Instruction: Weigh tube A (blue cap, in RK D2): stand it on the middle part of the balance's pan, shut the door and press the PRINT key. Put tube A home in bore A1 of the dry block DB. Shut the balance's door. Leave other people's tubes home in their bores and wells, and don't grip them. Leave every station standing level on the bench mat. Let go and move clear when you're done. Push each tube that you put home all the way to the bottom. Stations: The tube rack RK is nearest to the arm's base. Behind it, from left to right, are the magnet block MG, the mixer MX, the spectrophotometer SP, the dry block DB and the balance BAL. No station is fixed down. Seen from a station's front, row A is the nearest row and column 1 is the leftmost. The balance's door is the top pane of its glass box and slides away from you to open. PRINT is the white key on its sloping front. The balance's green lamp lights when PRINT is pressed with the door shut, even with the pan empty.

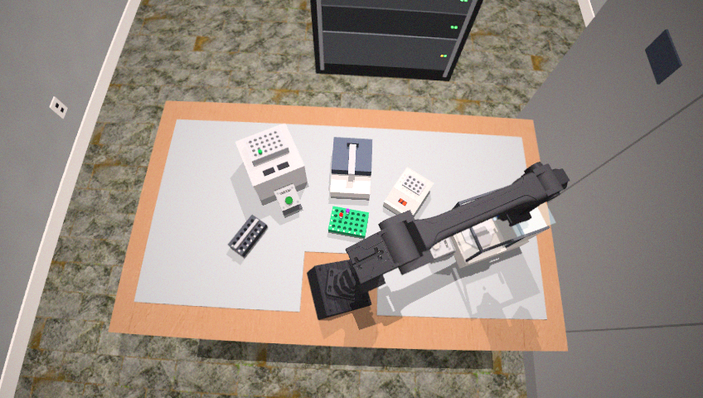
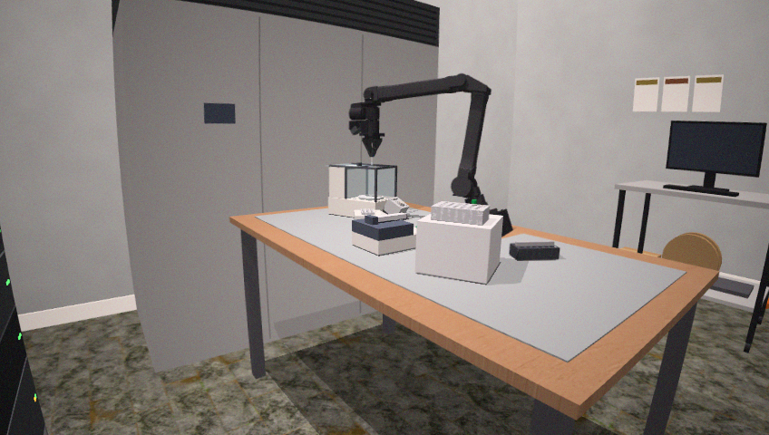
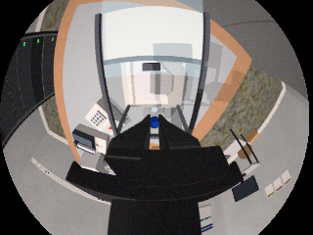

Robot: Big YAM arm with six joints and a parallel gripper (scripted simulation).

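My gripper (image 2: 372, 152) (image 3: 154, 117) points down and is shut on tube A at its blue cap (image 3: 155, 122). The tube's clear lower part (image 2: 372, 160) hangs below the fingertips, at the top of the balance's glass box. The balance (image 1: 486, 263) (image 2: 345, 207) stands at the right of the mat. Its door is slid back, with the dark handle (image 3: 151, 66) beyond the tube in the wrist view. The pan is partly hidden by arm and frame. The dry block (image 1: 392, 201) (image 3: 93, 116) stands left of the balance; its bores look empty. The PRINT key and lamp are not clear.
The green rack (image 1: 348, 227) holds red- and purple-capped tubes. The spectrophotometer (image 1: 340, 157) (image 2: 380, 230), the mixer (image 1: 293, 170) (image 2: 455, 250) with a green-capped tube, and the magnet block (image 1: 248, 235) (image 2: 534, 251) stand farther left. Dark frame bars of the balance flank my gripper.
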